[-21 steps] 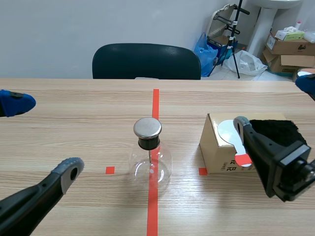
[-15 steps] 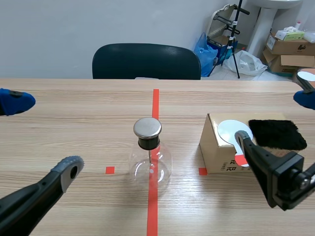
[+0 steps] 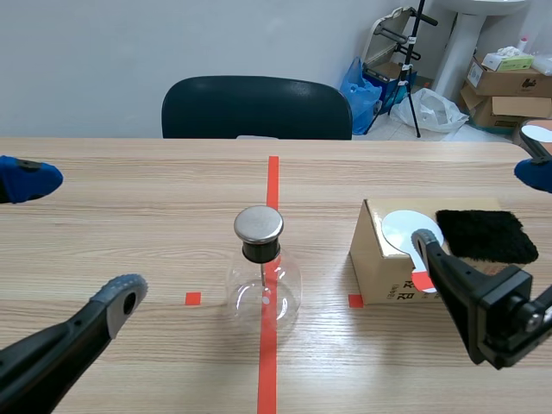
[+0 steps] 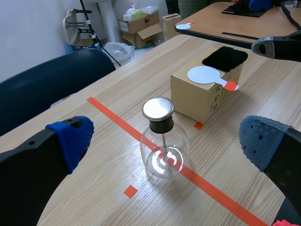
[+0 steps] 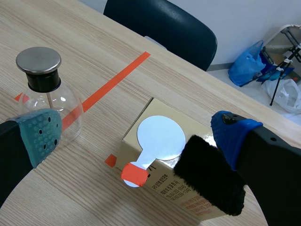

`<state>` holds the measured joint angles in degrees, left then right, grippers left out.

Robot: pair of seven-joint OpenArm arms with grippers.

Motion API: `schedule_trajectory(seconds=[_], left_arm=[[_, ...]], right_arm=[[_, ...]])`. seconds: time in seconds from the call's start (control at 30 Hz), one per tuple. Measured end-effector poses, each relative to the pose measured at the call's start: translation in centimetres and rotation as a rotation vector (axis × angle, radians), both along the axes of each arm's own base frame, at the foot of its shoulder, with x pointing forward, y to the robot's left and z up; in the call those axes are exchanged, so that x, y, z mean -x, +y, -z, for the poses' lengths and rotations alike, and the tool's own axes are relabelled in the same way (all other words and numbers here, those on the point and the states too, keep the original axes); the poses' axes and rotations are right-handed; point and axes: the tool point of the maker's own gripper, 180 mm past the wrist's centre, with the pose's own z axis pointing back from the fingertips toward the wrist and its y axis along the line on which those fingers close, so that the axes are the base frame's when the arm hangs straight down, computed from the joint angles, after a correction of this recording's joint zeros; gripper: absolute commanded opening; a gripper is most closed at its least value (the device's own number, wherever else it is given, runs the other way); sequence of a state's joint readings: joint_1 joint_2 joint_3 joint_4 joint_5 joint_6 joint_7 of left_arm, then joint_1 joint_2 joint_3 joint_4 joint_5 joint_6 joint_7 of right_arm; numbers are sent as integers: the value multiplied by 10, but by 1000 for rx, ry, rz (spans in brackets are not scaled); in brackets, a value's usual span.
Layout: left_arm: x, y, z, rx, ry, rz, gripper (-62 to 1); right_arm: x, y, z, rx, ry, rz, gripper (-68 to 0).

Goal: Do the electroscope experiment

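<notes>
At mid-table (image 3: 129,216): flask (image 3: 263,289), upright on the long red tape line, well apart from both grippers. Closed with a black stopper (image 3: 260,252) under a round metal cap (image 3: 259,223). Inside the clear bulb: a thin rod (image 3: 262,280) hanging down from the stopper.

To the right of the flask, near but not touching: box (image 3: 379,259). On its top: white disc (image 3: 404,231), flat, with the red handle tip jutting past the front edge. Just beside the disc, on the same top: black fur pad (image 3: 486,235).

At the left side of the table: left gripper (image 3: 76,239), released, fingers spread wide, grasping nothing. Seen from the left wrist, frames the flask between the two blue pads (image 4: 70,139) without contact.

At the box: right gripper (image 3: 479,203), released, fingers spread wide, grasping nothing. Near finger low, in front of the disc's handle; contact there cannot be told from the scene view. Far finger raised, at the table's right edge. Seen from the right wrist, disc and fur pad between the fingers, disc untouched.

Beyond the far table edge: dark chair (image 3: 257,108).
</notes>
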<state>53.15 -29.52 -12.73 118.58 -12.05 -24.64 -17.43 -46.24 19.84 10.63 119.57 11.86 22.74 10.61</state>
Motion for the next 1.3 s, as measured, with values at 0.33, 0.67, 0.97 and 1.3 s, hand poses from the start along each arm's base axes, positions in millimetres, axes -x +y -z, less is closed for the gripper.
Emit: schedule_trajectory(seconds=[0.33, 0.67, 0.97, 1.3], left_arm=[[0, 0, 0, 0, 0, 0, 14], [0, 0, 0, 0, 0, 0, 14], [0, 0, 0, 0, 0, 0, 14], [0, 0, 0, 0, 0, 0, 14]], right_arm=[[0, 0, 0, 1, 2, 1, 4], [0, 0, -1, -3, -7, -2, 4], [6, -2, 16, 198, -2, -40, 4], [9, -8, 28, 399, -27, -67, 4]])
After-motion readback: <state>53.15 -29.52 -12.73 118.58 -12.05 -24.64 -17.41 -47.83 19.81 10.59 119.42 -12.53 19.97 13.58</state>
